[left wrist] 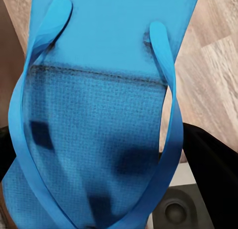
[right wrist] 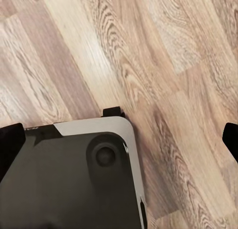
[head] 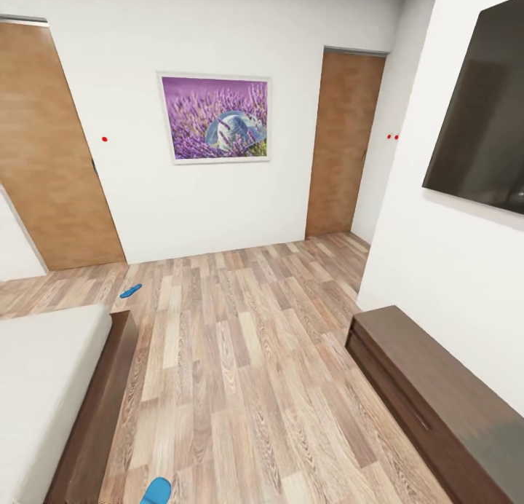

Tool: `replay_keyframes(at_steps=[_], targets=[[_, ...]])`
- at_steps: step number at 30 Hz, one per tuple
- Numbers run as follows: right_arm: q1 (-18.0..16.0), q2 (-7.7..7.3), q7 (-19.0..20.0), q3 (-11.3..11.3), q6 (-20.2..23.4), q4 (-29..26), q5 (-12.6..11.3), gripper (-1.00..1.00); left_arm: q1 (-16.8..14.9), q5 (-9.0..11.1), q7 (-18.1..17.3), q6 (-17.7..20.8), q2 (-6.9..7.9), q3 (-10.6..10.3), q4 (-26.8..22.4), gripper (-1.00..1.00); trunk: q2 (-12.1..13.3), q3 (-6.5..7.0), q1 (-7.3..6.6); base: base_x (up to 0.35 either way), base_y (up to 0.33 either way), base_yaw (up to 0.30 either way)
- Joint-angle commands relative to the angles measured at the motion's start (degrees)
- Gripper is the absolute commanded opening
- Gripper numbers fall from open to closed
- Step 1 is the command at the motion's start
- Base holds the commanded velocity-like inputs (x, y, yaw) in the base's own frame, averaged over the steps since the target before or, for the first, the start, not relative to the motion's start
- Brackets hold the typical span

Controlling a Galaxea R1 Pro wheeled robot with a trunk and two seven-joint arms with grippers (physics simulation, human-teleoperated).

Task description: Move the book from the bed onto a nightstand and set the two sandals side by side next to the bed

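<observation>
Left gripper [left wrist: 99, 209] holds a blue sandal [left wrist: 99, 105]; another sandal [head: 130, 291] lies near the bed [head: 44, 373].

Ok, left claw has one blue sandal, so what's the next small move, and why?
Probably roll toward the second bright blue sandal on the wood-plank floor past the grey bed's corner. The blue flip-flop sandal fills the left wrist view, apparently held; its mate lies apart, and they must sit together.

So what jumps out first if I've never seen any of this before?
Probably the bright blue sandal filling the left wrist view, straps up, so close it seems held by the left claw. In the head view, a second sandal lies on the wood floor past the bed's corner. On the white far wall, a purple flower picture hangs between two wooden doors.
</observation>
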Motion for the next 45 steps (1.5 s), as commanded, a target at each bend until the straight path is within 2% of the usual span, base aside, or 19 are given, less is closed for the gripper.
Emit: replay_keyframes(at_steps=[1,16,36,45], targets=[[0.0,-0.01,0.4,-0.4,-0.2,0.1,-0.2,1.0,-0.1,0.2,0.2,-0.2,-0.01,-0.5,0.1,-1.0,-0.1,-0.09,0.03,0.0,-0.002,0.193],[0.0,-0.01,0.4,-0.4,-0.2,0.1,-0.2,1.0,-0.1,0.1,0.2,-0.2,0.07,-0.5,0.1,-1.0,-0.1,0.19,0.03,0.084,-0.104,0.178],[0.0,0.01,0.4,-0.4,-0.2,0.1,-0.2,1.0,-0.1,0.1,0.2,-0.2,0.08,-0.5,0.1,-1.0,-0.1,0.2,0.03,0.285,-0.009,0.01],[0.0,0.03,0.4,-0.4,-0.2,0.1,-0.2,1.0,-0.1,0.1,0.2,-0.2,0.06,-0.5,0.1,-1.0,-0.1,0.2,0.03,0.302,0.0,0.217]])
